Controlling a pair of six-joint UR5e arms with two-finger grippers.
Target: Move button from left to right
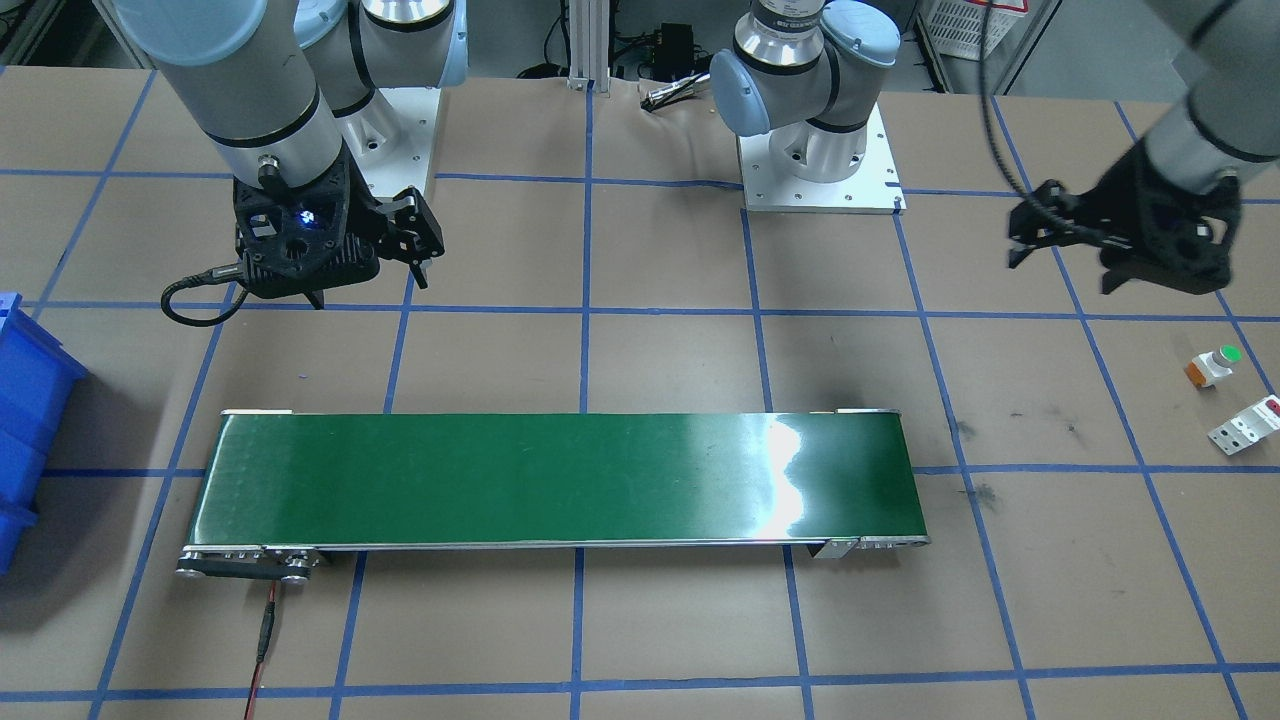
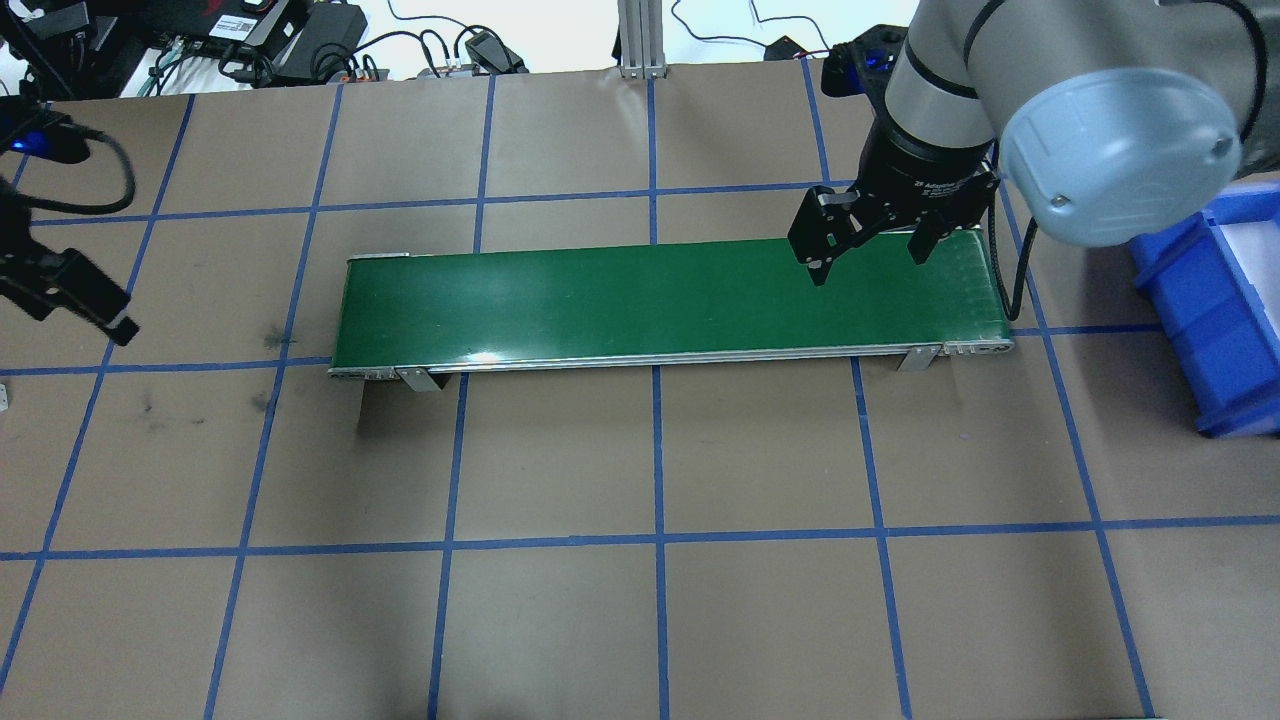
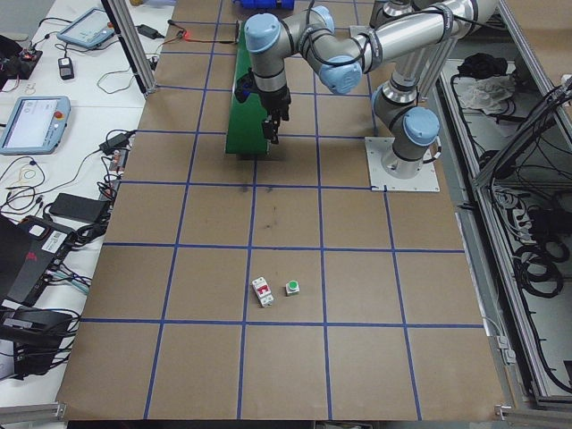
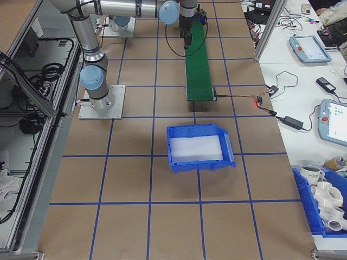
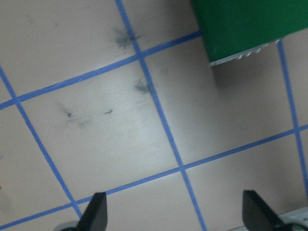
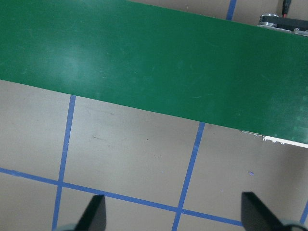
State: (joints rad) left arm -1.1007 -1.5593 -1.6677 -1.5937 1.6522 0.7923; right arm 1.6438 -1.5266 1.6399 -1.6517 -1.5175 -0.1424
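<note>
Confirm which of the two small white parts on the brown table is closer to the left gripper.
The small white push-button with the round green cap: it lies nearer the left gripper, while the white rectangular block with the red mark lies beyond it.

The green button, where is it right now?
The button sits on the brown table at the robot's left end, at the far right of the front-facing view, right beside the white block with the red mark, past the green conveyor belt.

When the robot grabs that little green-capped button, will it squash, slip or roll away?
The button looks like rigid plastic, so it probably won't squash. Its blocky white body should offer flat grip sides. It lies tipped over; the round cap might let it pivot if nudged.
</note>
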